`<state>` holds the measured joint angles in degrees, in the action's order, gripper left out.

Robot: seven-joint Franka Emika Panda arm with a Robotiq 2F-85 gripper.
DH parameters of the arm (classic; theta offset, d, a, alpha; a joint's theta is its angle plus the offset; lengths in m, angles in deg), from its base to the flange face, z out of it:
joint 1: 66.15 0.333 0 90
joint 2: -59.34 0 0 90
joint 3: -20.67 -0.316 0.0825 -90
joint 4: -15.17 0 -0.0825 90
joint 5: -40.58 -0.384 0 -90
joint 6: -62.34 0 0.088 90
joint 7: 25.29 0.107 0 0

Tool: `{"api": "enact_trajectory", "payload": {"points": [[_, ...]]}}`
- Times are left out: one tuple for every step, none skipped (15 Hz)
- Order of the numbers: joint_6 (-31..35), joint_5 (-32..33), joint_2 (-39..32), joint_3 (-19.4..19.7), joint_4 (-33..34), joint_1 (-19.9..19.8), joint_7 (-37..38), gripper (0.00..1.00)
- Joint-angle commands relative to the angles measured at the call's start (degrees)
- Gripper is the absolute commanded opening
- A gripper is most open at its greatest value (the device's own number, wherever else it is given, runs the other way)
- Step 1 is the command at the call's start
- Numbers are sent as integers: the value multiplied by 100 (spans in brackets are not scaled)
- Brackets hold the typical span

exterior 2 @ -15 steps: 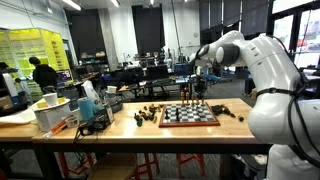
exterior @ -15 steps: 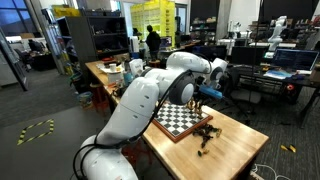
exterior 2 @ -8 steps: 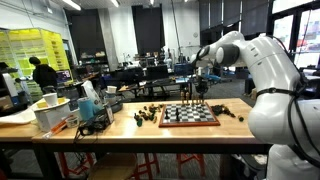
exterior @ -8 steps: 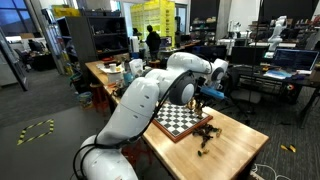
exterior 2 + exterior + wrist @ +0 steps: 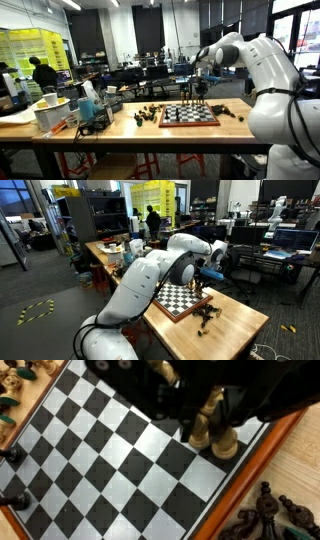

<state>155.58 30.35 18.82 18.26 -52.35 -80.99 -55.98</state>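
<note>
The fingers [image 5: 183, 412] are found closed narrowly on a pale piece [image 5: 212, 422], which is held over the board [image 5: 100, 470] near one corner. Dark pieces [image 5: 265, 520] are noted on the bench [image 5: 238, 320] just beside the board.

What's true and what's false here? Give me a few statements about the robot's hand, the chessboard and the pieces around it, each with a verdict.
1. The hand is shut on a light chess piece. True.
2. The chessboard is crowded with pieces. False: most of its squares are bare.
3. Off the board, dark chess pieces lie on the wooden table. True.
4. The chessboard lies on the floor. False: it lies on the wooden table.
</note>
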Motion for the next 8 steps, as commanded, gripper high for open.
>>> {"api": "enact_trajectory", "payload": {"points": [[-3, 93, -5, 19, 56, 40, -32, 6], [-2, 93, -8, 19, 62, 41, -32, 6], [0, 93, -9, 19, 65, 43, -28, 6], [6, 94, -9, 19, 68, 45, -23, 6], [4, 89, -11, 18, 83, 45, -13, 6], [-2, 90, -20, 17, 106, 45, -17, 6], [-4, 88, -25, 15, 118, 45, -19, 6], [-5, 88, -30, 14, 127, 46, -17, 6]]}}
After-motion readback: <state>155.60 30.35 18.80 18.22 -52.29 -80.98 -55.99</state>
